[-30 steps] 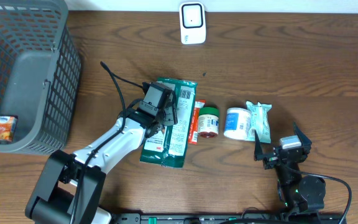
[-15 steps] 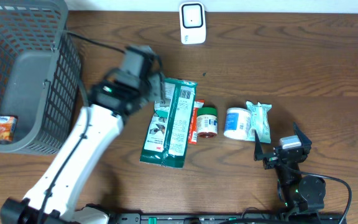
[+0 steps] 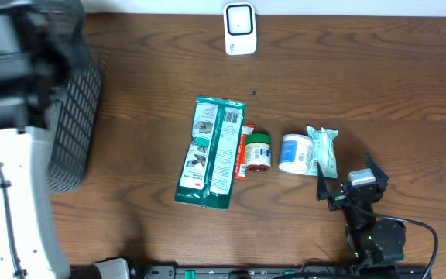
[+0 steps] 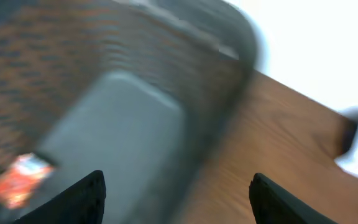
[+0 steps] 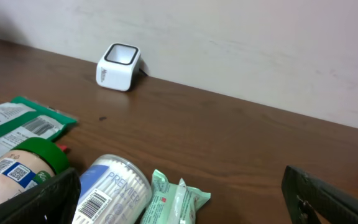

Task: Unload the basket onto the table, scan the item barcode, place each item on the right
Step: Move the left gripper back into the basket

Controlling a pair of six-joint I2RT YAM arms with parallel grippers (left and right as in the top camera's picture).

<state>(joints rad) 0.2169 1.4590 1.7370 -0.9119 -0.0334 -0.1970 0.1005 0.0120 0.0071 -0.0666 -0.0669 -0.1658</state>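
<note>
Over the grey basket [image 3: 76,116], at the far left, your left hand [image 4: 176,199] hangs with its fingers spread wide and nothing between them. Its own camera, badly blurred, looks down past the basket wall onto a small orange packet [image 4: 18,180] on the basket floor. A second ago that hand sat low on the upper left edge of the green pouch [image 3: 211,151]; it has since swung up and away without it. The pouch lies flat on the tabletop [image 3: 362,77] about where it was, well short of the white scanner [image 3: 240,29] at the back edge. So you have carried nothing to the scanner, and the scan is, by my reading, not yet begun. Whether you mean to reach for the packet, I cannot tell. Your right hand [image 3: 347,180] rests near the front edge, fully open and empty, just in front of and to the right of the pale green wrapped packet.
</note>
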